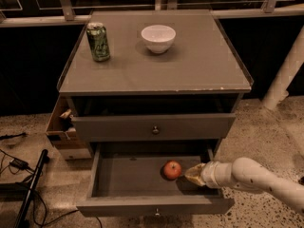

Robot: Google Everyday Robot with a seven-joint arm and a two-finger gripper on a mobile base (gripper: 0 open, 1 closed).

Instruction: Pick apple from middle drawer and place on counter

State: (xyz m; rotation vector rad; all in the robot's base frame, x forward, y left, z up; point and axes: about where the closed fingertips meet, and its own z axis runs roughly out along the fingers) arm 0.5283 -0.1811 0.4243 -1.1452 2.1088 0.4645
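The apple (172, 169), small and red-orange, lies on the flat grey floor of the open middle drawer (128, 177), right of its centre. My gripper (191, 174) comes in from the right on a white arm, inside the drawer, just right of the apple and very near it. The counter (156, 61) is the broad grey cabinet top above, with a chipped pale front edge.
A green can (99, 42) stands on the counter's back left and a white bowl (158, 38) at its back centre. A shut knobbed drawer front (154, 127) sits above the open drawer. A cardboard box (64, 127) and cables (19, 165) lie on the floor at left.
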